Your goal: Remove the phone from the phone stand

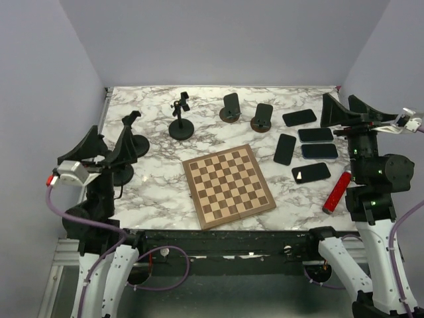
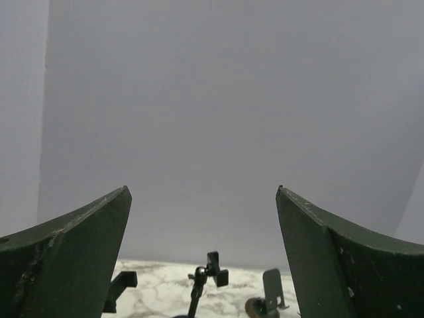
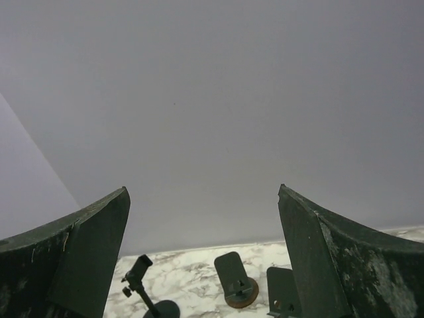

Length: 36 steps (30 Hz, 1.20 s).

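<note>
Two plate-type phone stands on round wooden bases [image 1: 230, 107] [image 1: 262, 118] stand at the back centre. In the right wrist view [image 3: 235, 281] [image 3: 283, 295] both plates look bare. A black clamp stand [image 1: 181, 122] stands left of them and holds nothing; it also shows in the left wrist view [image 2: 205, 278]. Several black phones [image 1: 315, 134] lie flat on the table at the right. I see no phone on any stand. My left gripper [image 1: 106, 147] [image 2: 202, 189] is open and empty, raised at the left edge. My right gripper [image 1: 344, 109] [image 3: 203, 187] is open and empty, raised over the right edge.
A wooden chessboard [image 1: 228, 185] lies in the middle front. A red cylinder [image 1: 336, 191] lies at the front right beside a phone [image 1: 311, 173]. Black arm stands on round bases [image 1: 132, 136] stand at the left, partly hidden by my left gripper. Grey walls enclose the marble table [image 1: 159, 179].
</note>
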Each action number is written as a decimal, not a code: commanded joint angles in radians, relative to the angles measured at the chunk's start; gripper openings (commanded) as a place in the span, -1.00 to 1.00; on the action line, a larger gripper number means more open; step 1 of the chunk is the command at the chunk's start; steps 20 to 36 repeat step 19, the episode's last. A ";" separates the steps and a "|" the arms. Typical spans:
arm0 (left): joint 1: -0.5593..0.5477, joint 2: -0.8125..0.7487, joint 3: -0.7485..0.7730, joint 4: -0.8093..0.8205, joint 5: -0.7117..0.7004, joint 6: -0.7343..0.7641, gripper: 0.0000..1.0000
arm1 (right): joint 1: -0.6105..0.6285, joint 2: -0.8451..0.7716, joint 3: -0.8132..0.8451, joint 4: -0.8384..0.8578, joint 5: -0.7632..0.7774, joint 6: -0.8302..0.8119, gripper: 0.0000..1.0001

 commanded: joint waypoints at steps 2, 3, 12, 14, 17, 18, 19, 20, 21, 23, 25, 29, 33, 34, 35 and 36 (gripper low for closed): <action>-0.003 -0.116 0.013 -0.001 -0.135 -0.062 0.97 | 0.001 -0.045 -0.038 0.034 0.128 0.005 0.99; -0.003 -0.136 0.022 -0.014 -0.151 -0.060 0.97 | 0.001 -0.054 -0.040 0.034 0.144 0.011 1.00; -0.003 -0.187 0.104 -0.101 -0.167 -0.046 0.97 | 0.001 -0.098 -0.018 -0.029 0.275 0.062 0.99; -0.003 -0.187 0.105 -0.111 -0.166 -0.044 0.97 | 0.001 -0.109 -0.042 -0.012 0.299 0.074 1.00; -0.003 -0.191 0.098 -0.123 -0.174 -0.047 0.97 | 0.001 -0.144 -0.118 0.061 0.316 0.056 1.00; -0.003 -0.192 0.097 -0.127 -0.178 -0.049 0.97 | 0.000 -0.152 -0.127 0.065 0.316 0.052 1.00; -0.003 -0.193 0.097 -0.130 -0.178 -0.049 0.97 | 0.000 -0.155 -0.126 0.062 0.316 0.049 1.00; -0.003 -0.193 0.097 -0.130 -0.178 -0.049 0.97 | 0.000 -0.155 -0.126 0.062 0.316 0.049 1.00; -0.003 -0.193 0.097 -0.130 -0.178 -0.049 0.97 | 0.000 -0.155 -0.126 0.062 0.316 0.049 1.00; -0.003 -0.193 0.097 -0.130 -0.178 -0.049 0.97 | 0.000 -0.155 -0.126 0.062 0.316 0.049 1.00; -0.003 -0.193 0.097 -0.130 -0.178 -0.049 0.97 | 0.000 -0.155 -0.126 0.062 0.316 0.049 1.00; -0.003 -0.193 0.097 -0.130 -0.178 -0.049 0.97 | 0.000 -0.155 -0.126 0.062 0.316 0.049 1.00; -0.003 -0.193 0.097 -0.130 -0.178 -0.049 0.97 | 0.000 -0.155 -0.126 0.062 0.316 0.049 1.00; -0.003 -0.193 0.097 -0.130 -0.178 -0.049 0.97 | 0.000 -0.155 -0.126 0.062 0.316 0.049 1.00; -0.003 -0.193 0.097 -0.130 -0.178 -0.049 0.97 | 0.000 -0.155 -0.126 0.062 0.316 0.049 1.00; -0.003 -0.193 0.097 -0.130 -0.178 -0.049 0.97 | 0.000 -0.155 -0.126 0.062 0.316 0.049 1.00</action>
